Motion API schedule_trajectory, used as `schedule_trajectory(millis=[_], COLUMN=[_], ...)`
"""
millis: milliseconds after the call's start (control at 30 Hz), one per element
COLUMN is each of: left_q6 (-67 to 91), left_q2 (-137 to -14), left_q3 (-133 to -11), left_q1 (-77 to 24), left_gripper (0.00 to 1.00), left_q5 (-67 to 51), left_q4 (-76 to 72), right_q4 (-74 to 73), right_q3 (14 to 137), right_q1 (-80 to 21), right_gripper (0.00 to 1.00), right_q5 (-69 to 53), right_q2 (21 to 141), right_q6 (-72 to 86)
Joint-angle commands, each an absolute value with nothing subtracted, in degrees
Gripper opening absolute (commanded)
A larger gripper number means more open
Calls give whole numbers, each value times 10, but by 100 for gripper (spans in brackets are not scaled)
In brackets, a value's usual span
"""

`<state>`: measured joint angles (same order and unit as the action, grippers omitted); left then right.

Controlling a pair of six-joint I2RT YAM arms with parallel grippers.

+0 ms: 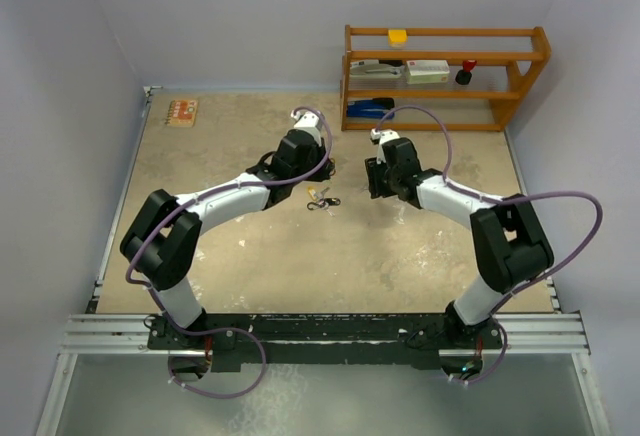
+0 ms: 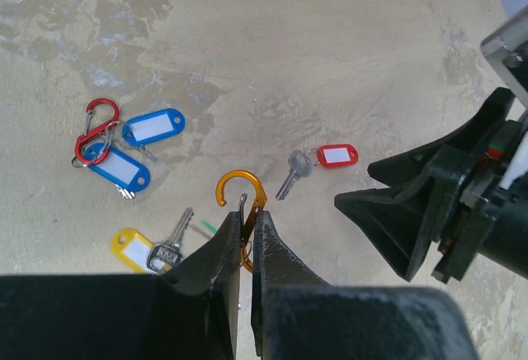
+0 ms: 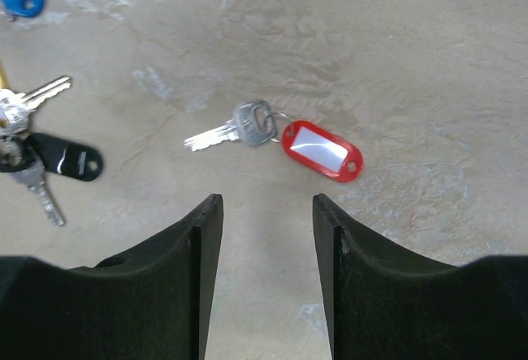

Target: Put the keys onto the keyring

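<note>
My left gripper (image 2: pixel 247 214) is shut on the keyring (image 2: pixel 241 190), an orange carabiner whose hook sticks up past the fingertips. A silver key with a red tag (image 2: pixel 320 160) lies on the table just right of it. In the right wrist view that same key (image 3: pixel 242 127) and its red tag (image 3: pixel 322 151) lie just ahead of my right gripper (image 3: pixel 266 205), which is open and empty. More keys lie to the left: two with blue tags (image 2: pixel 153 127) and one with a yellow tag (image 2: pixel 132 245). From above, the keys (image 1: pixel 322 199) sit between both grippers.
A red figure-8 clip (image 2: pixel 94 130) lies joined to the blue-tagged keys. A black tag with keys (image 3: pixel 69 158) shows at the left of the right wrist view. The wooden shelf (image 1: pixel 445 76) stands at the back right, and a small orange item (image 1: pixel 182 111) at the back left.
</note>
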<state>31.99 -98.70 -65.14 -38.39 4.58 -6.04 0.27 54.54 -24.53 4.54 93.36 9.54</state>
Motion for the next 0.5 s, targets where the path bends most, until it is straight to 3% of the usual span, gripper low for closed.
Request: schedule_trajectory(millis=[0,467], left_q6=[327,328], left_q2=[-957,-969], left_q3=[-657,-661], left_q1=[-379,-379], left_gripper=[0,0], left_q5=[48,44], left_q4=[-86,-90], right_q4=[28,59], right_q3=[579,610], right_q1=[-228,-212], right_gripper=[51,50], right_q5=[24,6], right_q2=[948,1017], right_q6=[97,81])
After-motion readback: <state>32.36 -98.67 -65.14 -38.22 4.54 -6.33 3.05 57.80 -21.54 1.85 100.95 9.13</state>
